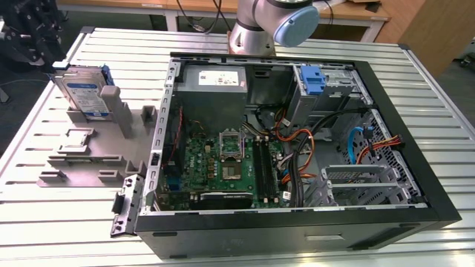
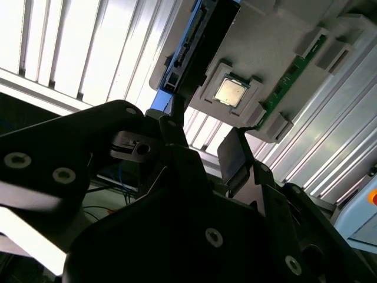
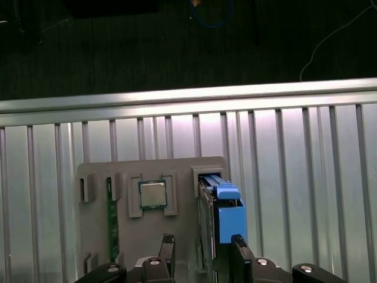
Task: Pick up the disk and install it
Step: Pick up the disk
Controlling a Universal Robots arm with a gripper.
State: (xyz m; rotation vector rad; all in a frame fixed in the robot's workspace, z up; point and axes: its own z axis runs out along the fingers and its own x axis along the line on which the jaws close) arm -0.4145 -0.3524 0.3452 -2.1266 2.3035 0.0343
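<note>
The disk (image 1: 84,93) stands on edge in a slot of the grey fixture (image 1: 89,167), on the table at the exterior view's left, beside the open computer case (image 1: 297,222). It has a silver body with a white-and-blue label and a blue carrier. In the first wrist view the disk (image 3: 222,217) appears edge-on with its blue carrier toward the camera. My gripper (image 3: 203,252) hovers above it, open and holding nothing. In that view one of its two dark fingertips (image 3: 168,244) overlaps the disk's blue carrier, and the other sits clear to the side. The second wrist view shows the gripper (image 2: 206,144) below the disk (image 2: 189,50).
The fixture also holds a small square silver chip (image 3: 152,194) and a green memory stick (image 3: 109,215). Inside the case are a motherboard (image 1: 222,161), loose cables (image 1: 312,139), a bare blue bracket (image 1: 315,80) and a metal drive cage (image 1: 364,186). The arm's base (image 1: 256,28) stands behind the case.
</note>
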